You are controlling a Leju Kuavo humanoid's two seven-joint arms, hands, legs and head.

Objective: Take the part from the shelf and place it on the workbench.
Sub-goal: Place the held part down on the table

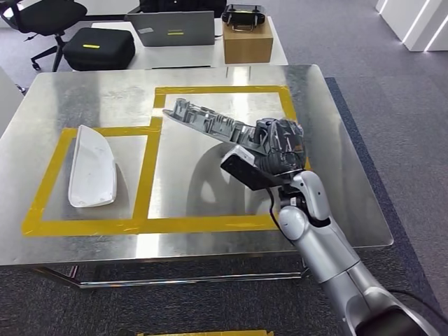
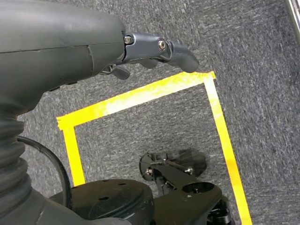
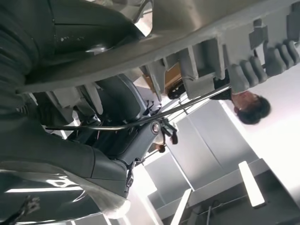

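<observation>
Fingers of the right hand (image 1: 278,145) wrap around the near end of the long grey ribbed plastic part (image 1: 211,120), gripping it so the rest of the moulding juts forward and leftward from them, above the shiny steel workbench (image 1: 47,91). I judge the part is not yet set down: a shadow lies on the metal below it, and its far tip appears to hover over the larger rectangle of yellow tape (image 1: 222,90), which looks like the marked place for it. Gripping one end likely keeps the hand clear of the surface when the part is lowered flat.

Well to the left of the fingers, a white curved plastic shell (image 1: 93,168) lies inside the smaller taped outline, probably its own assigned bay. Beyond the fingertips, past the workbench's far edge, stand a brown cardboard box (image 1: 247,40), a grey laptop (image 1: 171,28) and a black zip case (image 1: 100,47); no writing on any of them can be read.

Down by the carpet, the left hand (image 2: 141,49) hangs idle, its dark fingers stretched out, near together, grasping nothing, above yellow floor tape (image 2: 141,96).
</observation>
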